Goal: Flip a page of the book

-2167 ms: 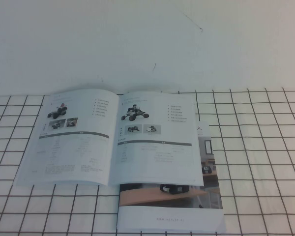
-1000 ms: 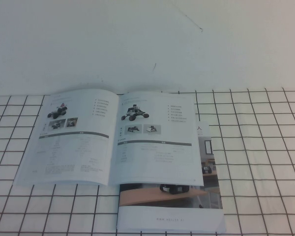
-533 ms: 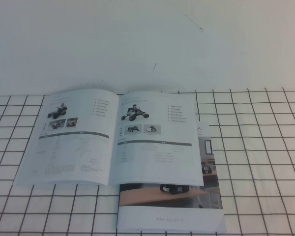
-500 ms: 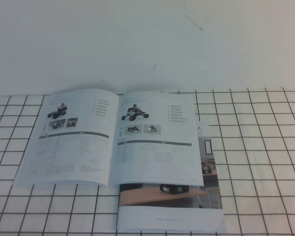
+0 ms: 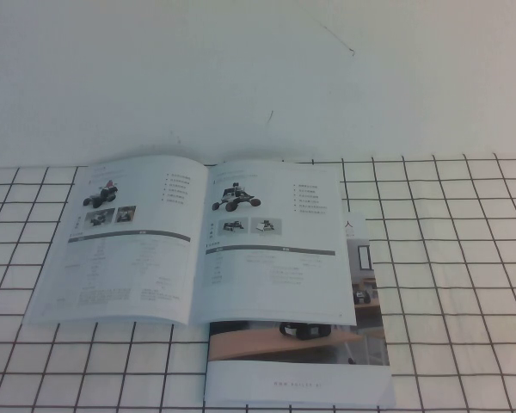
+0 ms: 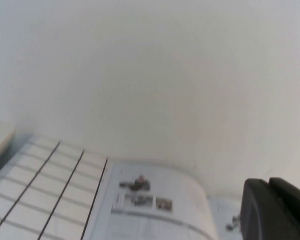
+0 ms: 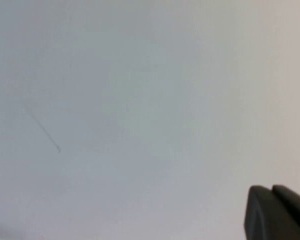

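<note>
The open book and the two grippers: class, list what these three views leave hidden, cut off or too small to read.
- Book, high view: the print on the page is too small to read.
- Booklet, high view: its upper part lies under the book; the frame's edge cuts its lower edge.
- Left gripper, left wrist view: only a dark corner shows.
- Right gripper, right wrist view: likewise. Neither appears in the high view.
</note>
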You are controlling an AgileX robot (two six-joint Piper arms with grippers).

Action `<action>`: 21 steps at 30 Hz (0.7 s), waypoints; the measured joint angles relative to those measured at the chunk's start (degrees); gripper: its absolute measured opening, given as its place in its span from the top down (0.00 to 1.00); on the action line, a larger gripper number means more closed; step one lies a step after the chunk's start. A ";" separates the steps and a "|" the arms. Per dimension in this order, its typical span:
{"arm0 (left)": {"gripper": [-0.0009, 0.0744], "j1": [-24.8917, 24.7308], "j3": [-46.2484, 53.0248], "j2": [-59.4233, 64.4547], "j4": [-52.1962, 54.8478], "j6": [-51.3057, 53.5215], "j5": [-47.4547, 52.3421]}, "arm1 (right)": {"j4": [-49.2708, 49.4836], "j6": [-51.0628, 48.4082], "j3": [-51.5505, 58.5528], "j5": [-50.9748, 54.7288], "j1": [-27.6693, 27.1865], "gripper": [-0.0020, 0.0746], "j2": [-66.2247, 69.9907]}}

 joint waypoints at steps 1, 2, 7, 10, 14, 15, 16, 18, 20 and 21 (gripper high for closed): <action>0.99 0.00 0.00 0.00 -1.33 0.00 -2.40 | 0.00 0.00 0.00 -1.83 0.00 0.98 0.00; 0.99 0.00 0.00 0.00 -2.14 0.00 -4.54 | 0.00 0.00 0.00 -2.92 0.00 0.98 0.00; 0.99 0.00 0.00 0.00 -4.05 0.13 -8.52 | 0.00 0.00 0.00 -4.76 0.00 0.98 0.00; 0.99 0.00 0.00 0.00 -4.16 0.45 -8.52 | 0.00 0.00 0.00 -5.00 0.00 0.98 0.00; 0.99 0.00 0.00 0.00 -4.19 0.45 -8.40 | 0.00 0.00 0.00 -5.00 0.00 0.98 0.00; 0.99 0.00 0.00 0.00 -4.19 0.50 -8.13 | 0.00 0.00 0.00 -5.00 0.00 0.98 0.00; 0.99 0.00 0.00 0.00 -4.19 0.50 -7.98 | 0.00 0.00 0.00 -5.00 0.00 0.98 0.00; 0.99 0.00 0.00 0.00 -4.19 0.59 -7.62 | 0.00 0.00 0.00 -5.02 0.00 0.98 0.00; 0.99 0.00 0.00 0.00 -4.19 0.59 -7.39 | 0.00 0.00 0.00 -5.13 0.00 0.98 0.00; 0.99 0.00 0.00 0.00 -4.19 0.59 -7.26 | 0.00 0.00 0.00 -5.13 0.00 0.98 0.00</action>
